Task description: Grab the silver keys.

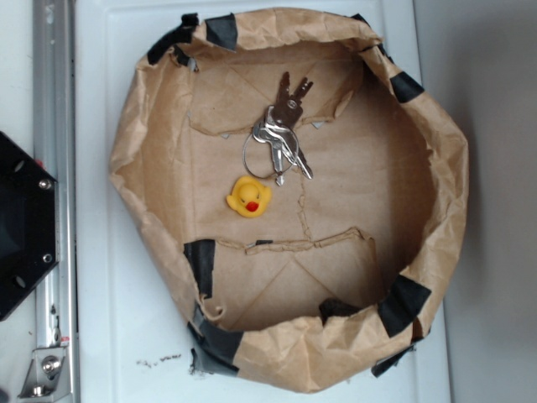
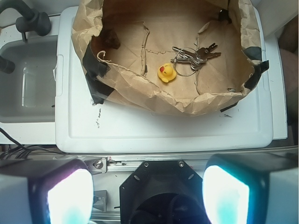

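Now, silver keys (image 1: 281,134): a small bunch on a thin wire ring, lying flat on the floor of the paper tray, toward its right side as seen from my wrist camera; blades fan out in two directions.
Rubber duck (image 1: 249,197): yellow, just beside the ring, apart from the blades; whether it touches the wire I cannot tell.
Paper tray (image 1: 134,159): brown kraft paper with crumpled upright walls, patched at the rim with black tape; creased and torn in places on the floor.
Worktop (image 2: 163,128): white plastic lid under the tray, bare along the near edge.
Jaws (image 2: 147,198): wide apart, both pads showing at the bottom corners of the wrist view, nothing between them and nothing touched; they hang high and well back from the tray, over my own base.
Step in hand: as I judge it, the approach, with no reach made yet.
Next move calls for: travelling forward over the near wall, centring above the thick cluster where the key heads meet the ring, turning so the pads straddle that cluster, and descending clear of the duck.
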You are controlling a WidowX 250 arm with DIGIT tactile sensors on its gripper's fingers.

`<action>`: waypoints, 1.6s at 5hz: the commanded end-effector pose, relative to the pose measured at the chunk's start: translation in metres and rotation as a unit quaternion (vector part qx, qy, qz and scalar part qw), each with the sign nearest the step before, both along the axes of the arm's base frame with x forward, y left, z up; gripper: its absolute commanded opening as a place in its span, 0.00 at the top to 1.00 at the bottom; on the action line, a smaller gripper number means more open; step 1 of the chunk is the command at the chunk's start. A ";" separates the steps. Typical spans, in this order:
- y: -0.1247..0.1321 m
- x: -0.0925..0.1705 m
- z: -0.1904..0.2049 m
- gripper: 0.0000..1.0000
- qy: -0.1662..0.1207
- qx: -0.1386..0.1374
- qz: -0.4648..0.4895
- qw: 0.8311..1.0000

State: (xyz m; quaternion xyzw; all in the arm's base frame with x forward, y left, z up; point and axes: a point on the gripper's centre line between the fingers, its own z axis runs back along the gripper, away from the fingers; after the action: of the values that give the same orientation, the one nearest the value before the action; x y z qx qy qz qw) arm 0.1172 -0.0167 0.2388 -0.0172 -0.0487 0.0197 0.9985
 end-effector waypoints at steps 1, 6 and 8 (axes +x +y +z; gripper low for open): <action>0.000 0.000 0.000 0.00 0.000 0.000 0.000 1.000; 0.041 0.155 -0.100 0.00 -0.083 0.039 0.146 0.985; 0.057 0.154 -0.155 0.00 -0.040 0.064 0.138 0.988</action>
State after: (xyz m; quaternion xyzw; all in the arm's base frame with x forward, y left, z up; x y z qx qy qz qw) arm 0.2677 0.0289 0.0721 0.0505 -0.0730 0.1391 0.9863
